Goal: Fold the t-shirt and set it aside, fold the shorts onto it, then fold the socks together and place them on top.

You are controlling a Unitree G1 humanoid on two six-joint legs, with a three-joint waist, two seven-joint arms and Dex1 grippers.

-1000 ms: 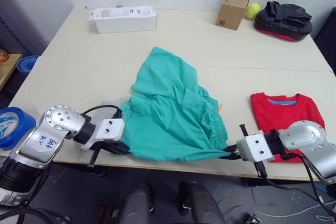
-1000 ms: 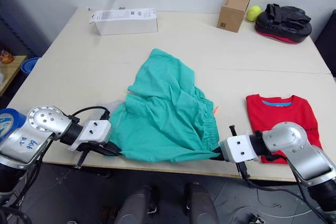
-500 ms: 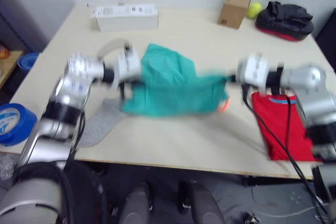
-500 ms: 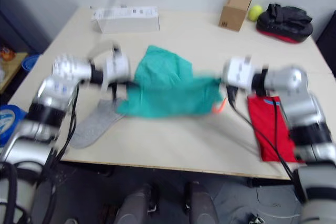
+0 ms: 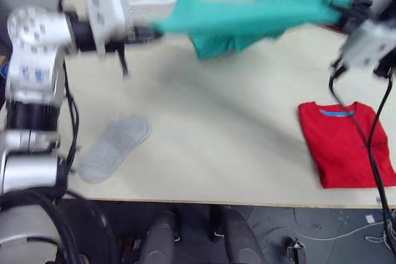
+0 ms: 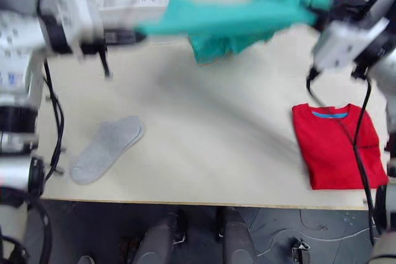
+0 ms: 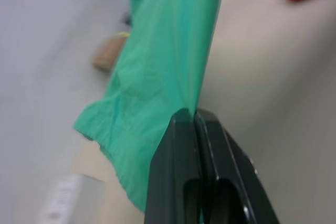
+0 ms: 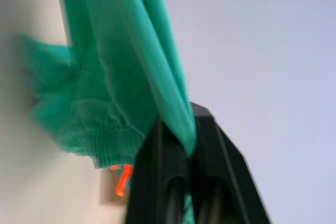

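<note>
We're holding the shorts [image 5: 247,20] stretched in the air between both arms, high over the far half of the table [image 5: 216,146]. Leftmost on the table, a pair of grey socks [image 5: 114,148] is lying flat near the front-left edge, well apart from everything else. Our left gripper [image 7: 195,115] is pinched fully closed on one edge of the teal fabric, and the cloth is fanning out from the fingertips. The middle of the shorts is sagging in a bunch below the taut line, so the main risk is that the slack is going to land crumpled or doubled under instead of flat, giving a bad fold. Our right gripper [image 8: 181,129] is also clamped closed on a thin bunch of cloth, waistband and orange tag [image 8: 122,180] hanging below; that grip looks narrow, so a fast swing could be pulling it free. Rightmost, the t-shirt [image 5: 343,142] is lying folded near the front-right edge; a drop that overshoots could be dragging it or missing it.
</note>
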